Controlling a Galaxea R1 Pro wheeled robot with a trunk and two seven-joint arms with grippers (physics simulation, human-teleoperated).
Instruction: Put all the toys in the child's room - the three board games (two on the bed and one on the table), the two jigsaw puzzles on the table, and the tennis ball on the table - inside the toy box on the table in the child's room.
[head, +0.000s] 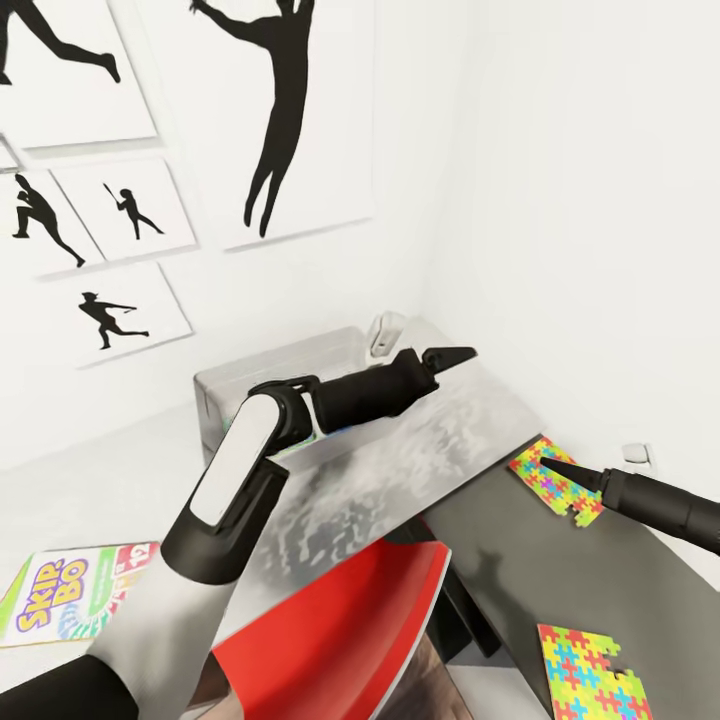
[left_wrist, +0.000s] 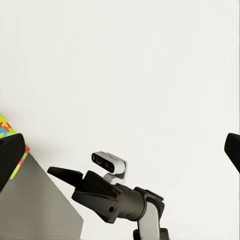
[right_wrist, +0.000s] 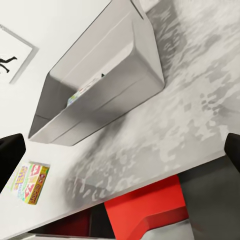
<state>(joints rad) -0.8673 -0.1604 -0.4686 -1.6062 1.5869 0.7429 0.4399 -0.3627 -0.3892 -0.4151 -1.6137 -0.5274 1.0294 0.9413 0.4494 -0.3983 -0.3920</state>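
Item: both grippers spread, holding nothing; toy box (head: 240, 375) partly filled (Skip-Bo game (head: 70, 592) outstanding), I judge nearer jigsaw puzzle (head: 560, 483) next, needing right gripper (head: 560, 468) lowered

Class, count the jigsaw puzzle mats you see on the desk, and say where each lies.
2. One jigsaw puzzle lies under the right gripper tip; another lies nearer the camera. Others may be hidden.

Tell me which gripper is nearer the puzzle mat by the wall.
Right. The right gripper has its tip at the edge of the jigsaw puzzle by the wall; the left gripper hangs away from it, over beside the toy box.
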